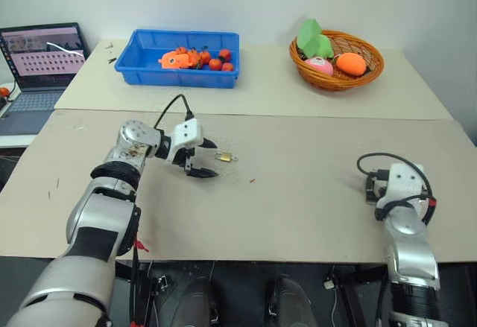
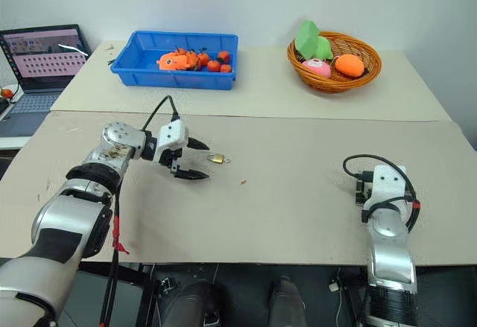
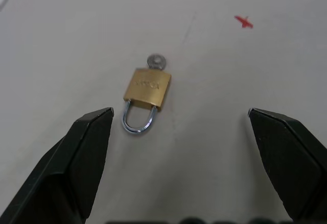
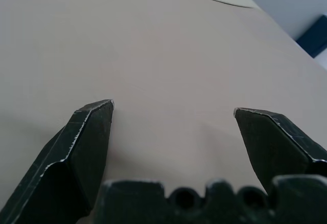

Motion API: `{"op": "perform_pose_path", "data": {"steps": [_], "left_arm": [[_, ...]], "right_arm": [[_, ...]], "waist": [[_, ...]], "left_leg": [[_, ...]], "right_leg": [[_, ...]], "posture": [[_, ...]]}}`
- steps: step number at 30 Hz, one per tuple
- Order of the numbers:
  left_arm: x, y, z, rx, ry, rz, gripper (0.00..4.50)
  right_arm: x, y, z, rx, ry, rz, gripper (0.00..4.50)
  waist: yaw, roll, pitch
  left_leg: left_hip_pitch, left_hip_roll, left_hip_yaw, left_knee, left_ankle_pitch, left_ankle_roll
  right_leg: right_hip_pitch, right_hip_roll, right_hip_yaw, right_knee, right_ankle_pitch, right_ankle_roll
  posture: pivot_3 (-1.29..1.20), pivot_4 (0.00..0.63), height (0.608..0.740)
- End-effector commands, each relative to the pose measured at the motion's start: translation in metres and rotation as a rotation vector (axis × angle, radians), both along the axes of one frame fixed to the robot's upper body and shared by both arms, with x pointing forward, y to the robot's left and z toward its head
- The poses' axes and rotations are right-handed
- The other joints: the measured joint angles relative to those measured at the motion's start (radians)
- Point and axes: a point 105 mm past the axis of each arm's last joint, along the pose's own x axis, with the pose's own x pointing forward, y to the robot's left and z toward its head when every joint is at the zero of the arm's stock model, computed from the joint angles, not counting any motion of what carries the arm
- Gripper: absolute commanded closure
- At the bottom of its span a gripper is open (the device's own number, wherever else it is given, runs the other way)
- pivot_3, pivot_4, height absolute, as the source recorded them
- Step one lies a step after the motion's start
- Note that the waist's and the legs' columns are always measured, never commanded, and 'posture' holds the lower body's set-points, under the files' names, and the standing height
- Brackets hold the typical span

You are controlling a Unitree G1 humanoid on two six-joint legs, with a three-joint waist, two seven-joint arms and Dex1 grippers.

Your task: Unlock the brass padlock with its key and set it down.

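Right now the brass padlock (image 3: 147, 87) lies flat on the surface (image 1: 313, 193) (key (image 3: 156, 60) stuck in it), just beside the left gripper (image 1: 203, 158), fingers spread wide. The right gripper (image 4: 173, 113) is spread too.

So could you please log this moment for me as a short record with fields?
padlock: brass padlock lies flat on the table, shackle closed
key: key sits in the lock's bottom end
left gripper: left gripper open, aimed at the padlock, not touching it
right gripper: right gripper open, empty, over bare table
background: blue tray, wicker basket, laptop
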Motion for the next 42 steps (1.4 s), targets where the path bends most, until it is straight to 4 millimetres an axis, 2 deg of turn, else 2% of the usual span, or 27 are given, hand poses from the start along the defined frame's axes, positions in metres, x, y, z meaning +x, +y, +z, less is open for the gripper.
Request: {"op": "perform_pose_path", "data": {"steps": [1, 2, 4, 6, 7, 12, 16, 20, 27, 37, 42], "left_arm": [[0.013, -0.011, 0.019, -0.021, -0.048, 0.042, 0.00], [0.014, -0.012, 0.020, -0.023, -0.049, 0.050, 0.00], [0.015, -0.015, 0.020, -0.021, -0.048, 0.058, 0.00], [0.015, -0.016, 0.018, -0.006, -0.046, 0.053, 0.00], [0.015, -0.016, 0.018, -0.007, -0.043, 0.057, 0.00], [0.017, -0.014, 0.020, -0.010, -0.039, 0.079, 0.00], [0.018, -0.008, 0.021, -0.013, -0.034, 0.097, 0.00], [0.018, 0.001, 0.020, -0.001, -0.032, 0.116, 0.00], [0.013, 0.002, 0.007, 0.005, 0.039, 0.119, 0.00], [0.000, -0.011, -0.010, -0.008, 0.194, 0.067, 0.00], [-0.001, -0.013, -0.013, 0.000, 0.209, 0.060, 0.00]], "right_arm": [[-0.004, 0.015, 0.029, 0.075, -0.136, 0.114, 0.06], [-0.002, 0.023, 0.033, 0.098, -0.154, 0.170, 0.06], [0.005, 0.078, 0.052, 0.113, -0.143, 0.571, 0.06], [0.006, 0.114, 0.062, 0.069, -0.081, 0.861, 0.06], [0.007, 0.128, 0.065, 0.047, -0.053, 0.979, 0.06], [0.009, 0.181, 0.068, 0.095, 0.070, 1.480, 0.06], [0.032, 0.190, 0.064, 0.111, 0.122, 1.562, 0.06], [0.041, 0.197, 0.064, 0.131, 0.132, 1.617, 0.06], [0.040, 0.204, 0.062, 0.145, 0.143, 1.659, 0.06], [0.041, 0.193, 0.067, 0.152, 0.110, 1.603, 0.06], [0.041, 0.189, 0.067, 0.161, 0.097, 1.582, 0.06]], "waist": [[-0.001, 0.000, 0.000], [-0.001, 0.000, 0.000], [-0.007, 0.000, 0.000], [-0.016, 0.001, 0.000], [-0.024, 0.001, 0.000], [-0.030, 0.000, 0.000], [-0.029, 0.000, 0.000], [-0.023, 0.000, 0.000], [-0.023, 0.000, 0.000], [-0.018, 0.000, 0.000], [-0.012, 0.000, 0.000]], "left_leg": [[-0.001, 0.000, 0.000, 0.000, 0.000, 0.000], [-0.001, 0.000, -0.001, 0.001, 0.000, 0.001], [-0.001, 0.000, -0.001, 0.001, -0.001, 0.002], [-0.001, 0.000, -0.001, 0.001, -0.002, 0.004], [-0.001, 0.001, -0.002, 0.002, -0.006, 0.010], [-0.001, 0.000, -0.003, 0.002, -0.006, 0.011], [-0.002, 0.000, -0.003, 0.003, -0.005, 0.008], [-0.004, -0.001, -0.003, 0.003, -0.002, 0.003], [-0.005, -0.001, -0.003, 0.005, -0.001, 0.002], [-0.004, -0.001, -0.003, 0.005, -0.001, 0.002], [-0.004, -0.001, -0.003, 0.005, -0.001, 0.002]], "right_leg": [[0.000, 0.000, 0.000, 0.000, -0.001, 0.002], [0.000, 0.000, 0.000, 0.000, -0.001, 0.002], [0.000, 0.000, 0.000, 0.000, -0.002, 0.003], [-0.001, 0.000, 0.002, 0.000, -0.002, 0.003], [-0.001, 0.001, 0.001, 0.000, -0.001, 0.003], [0.000, 0.001, 0.000, 0.000, 0.001, -0.002], [0.000, 0.000, -0.001, 0.000, 0.002, -0.001], [-0.001, -0.001, -0.002, 0.000, 0.002, -0.001], [-0.001, -0.001, -0.003, 0.000, 0.002, 0.000], [-0.001, -0.001, -0.003, 0.000, 0.002, 0.000], [0.000, -0.001, -0.003, 0.000, 0.002, 0.000]], "posture": [[0.00, 0.150, 0.664], [0.00, 0.150, 0.664], [0.00, 0.150, 0.664], [0.00, 0.150, 0.664], [0.00, 0.150, 0.664], [0.00, 0.150, 0.664], [0.00, 0.150, 0.664], [0.00, 0.150, 0.664], [0.00, 0.150, 0.664], [0.00, 0.150, 0.664], [0.00, 0.150, 0.664]]}}
